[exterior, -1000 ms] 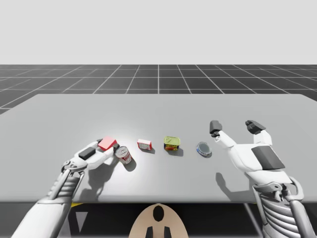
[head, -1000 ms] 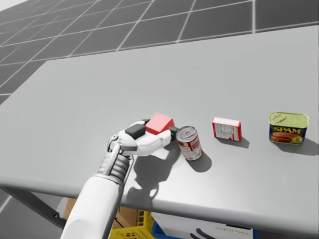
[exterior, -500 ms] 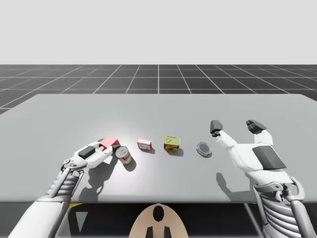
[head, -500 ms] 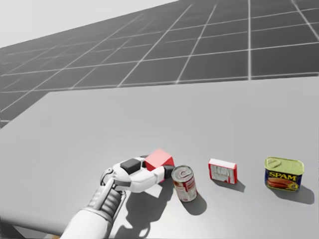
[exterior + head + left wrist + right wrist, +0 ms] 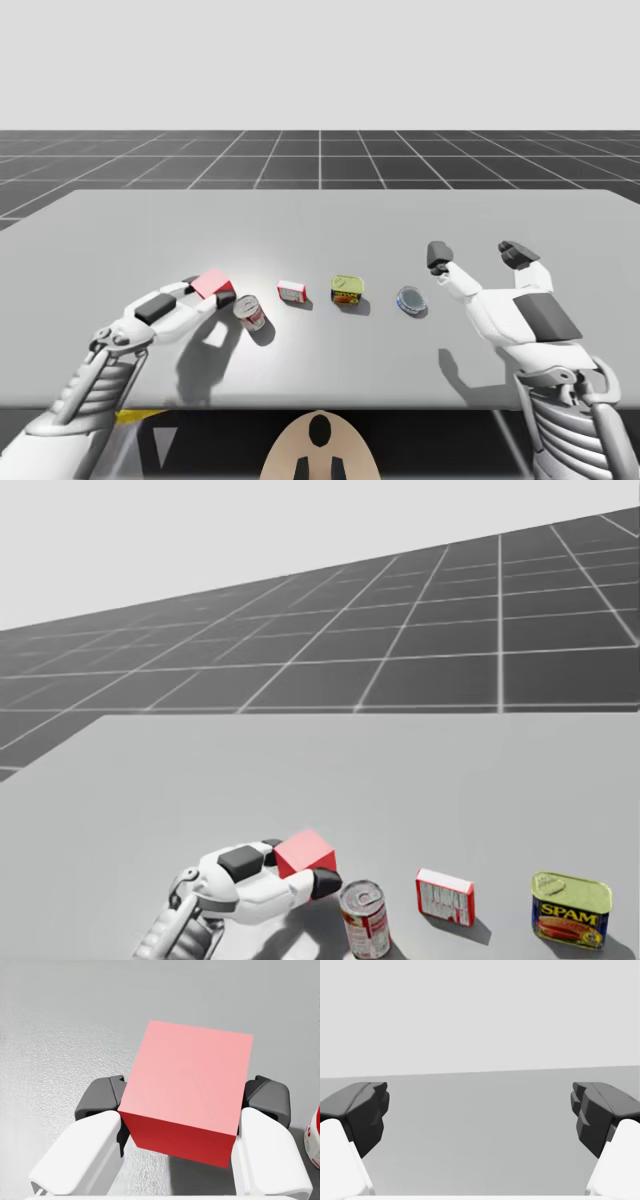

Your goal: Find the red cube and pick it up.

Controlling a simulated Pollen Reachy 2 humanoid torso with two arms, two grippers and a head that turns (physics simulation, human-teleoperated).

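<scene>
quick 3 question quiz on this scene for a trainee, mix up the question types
1. True or false: the jaws of the left gripper are shut on the red cube.
2. Which thing stands closest to the red cube? A the red-and-white can; B the yellow-topped tin; C the flat blue tin.
3. Fill in the gap: the jaws of the right gripper are ____.

Key: 1 true; 2 A; 3 open.
</scene>
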